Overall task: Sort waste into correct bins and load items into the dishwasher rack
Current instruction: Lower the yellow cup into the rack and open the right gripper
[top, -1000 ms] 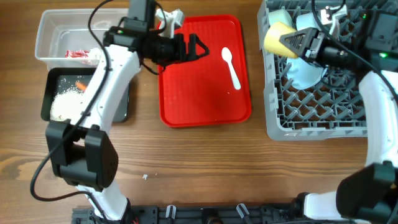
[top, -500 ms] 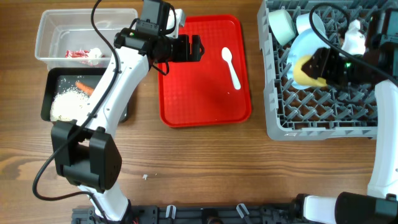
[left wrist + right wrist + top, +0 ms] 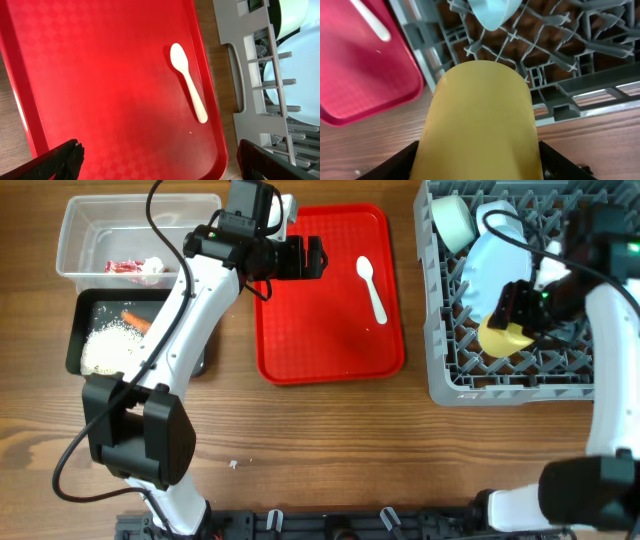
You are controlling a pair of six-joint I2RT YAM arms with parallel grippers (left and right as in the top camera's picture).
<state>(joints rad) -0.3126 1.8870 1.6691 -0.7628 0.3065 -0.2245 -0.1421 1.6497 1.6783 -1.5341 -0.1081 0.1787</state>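
Now | right claw [image 3: 512,320] pinches cup [image 3: 500,338] over rack [image 3: 440,375] front-left pegs | left claw [image 3: 316,258] spread, spoon [image 3: 372,288] nearer tray [image 3: 300,350] right edge

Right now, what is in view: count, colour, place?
serving tray: one, red, centre
plastic spoon: one, white, on serving tray
tub: one, clear, far left
wrapper: one, red-and-white, in tub
shallow tray: one, black, beside tub
rice-like crumbs: heap, white, in shallow tray
carrot piece: one, orange, in shallow tray
dishwasher rack: one, grey, right
plate: one, pale blue, in rack
bowl: at least one, pale, rack corner
cup: one, yellow, in right hand
left hand: black, open, over serving tray
right hand: black, closed on cup
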